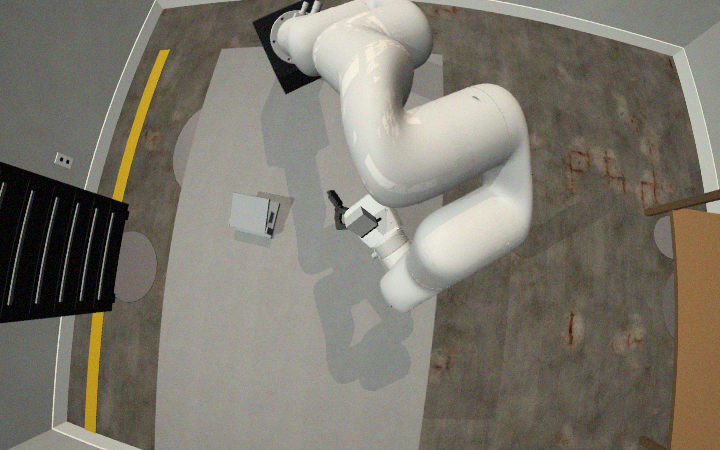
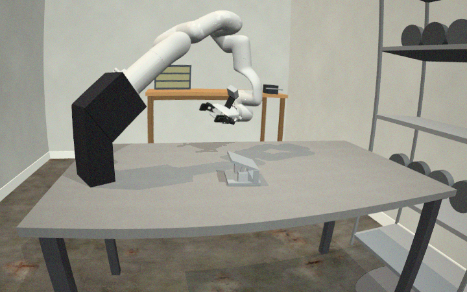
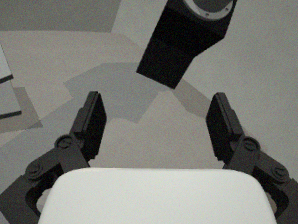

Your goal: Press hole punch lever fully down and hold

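The grey hole punch (image 1: 253, 214) (image 2: 242, 169) stands upright near the middle of the grey table (image 1: 238, 344) (image 2: 172, 206). Its lever (image 2: 240, 159) is raised at a slant. My gripper (image 1: 335, 209) (image 2: 210, 113) (image 3: 156, 105) is open and empty. It hangs in the air well above the table, off to one side of the punch, and touches nothing. In the wrist view only a pale sliver that may be the punch (image 3: 5, 92) shows at the left edge.
The arm's black base block (image 1: 284, 58) (image 2: 96, 137) (image 3: 180, 43) stands on the table's far end. Off the table are a black cabinet (image 1: 53, 244), a wooden side table (image 1: 695, 318) (image 2: 206, 92) and a metal shelf rack (image 2: 423, 124).
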Action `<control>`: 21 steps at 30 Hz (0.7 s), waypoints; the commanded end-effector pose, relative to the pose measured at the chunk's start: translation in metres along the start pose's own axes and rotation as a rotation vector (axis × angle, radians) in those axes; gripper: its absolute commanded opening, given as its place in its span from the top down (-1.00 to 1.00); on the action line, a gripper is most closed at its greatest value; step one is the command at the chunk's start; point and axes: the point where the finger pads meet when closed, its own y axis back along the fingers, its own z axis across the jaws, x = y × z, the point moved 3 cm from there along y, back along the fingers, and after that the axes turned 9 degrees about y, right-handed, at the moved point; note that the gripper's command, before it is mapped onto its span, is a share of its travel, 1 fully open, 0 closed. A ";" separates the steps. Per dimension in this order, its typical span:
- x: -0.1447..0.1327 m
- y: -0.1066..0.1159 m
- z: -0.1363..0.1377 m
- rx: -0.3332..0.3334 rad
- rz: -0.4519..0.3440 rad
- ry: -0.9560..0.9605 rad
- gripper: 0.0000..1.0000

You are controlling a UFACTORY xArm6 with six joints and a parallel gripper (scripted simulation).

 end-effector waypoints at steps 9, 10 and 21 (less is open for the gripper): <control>0.000 0.001 0.000 0.001 -0.002 0.000 -1.00; 0.000 0.001 0.000 0.001 -0.002 0.000 -1.00; 0.002 0.000 -0.002 0.000 -0.016 -0.008 -1.00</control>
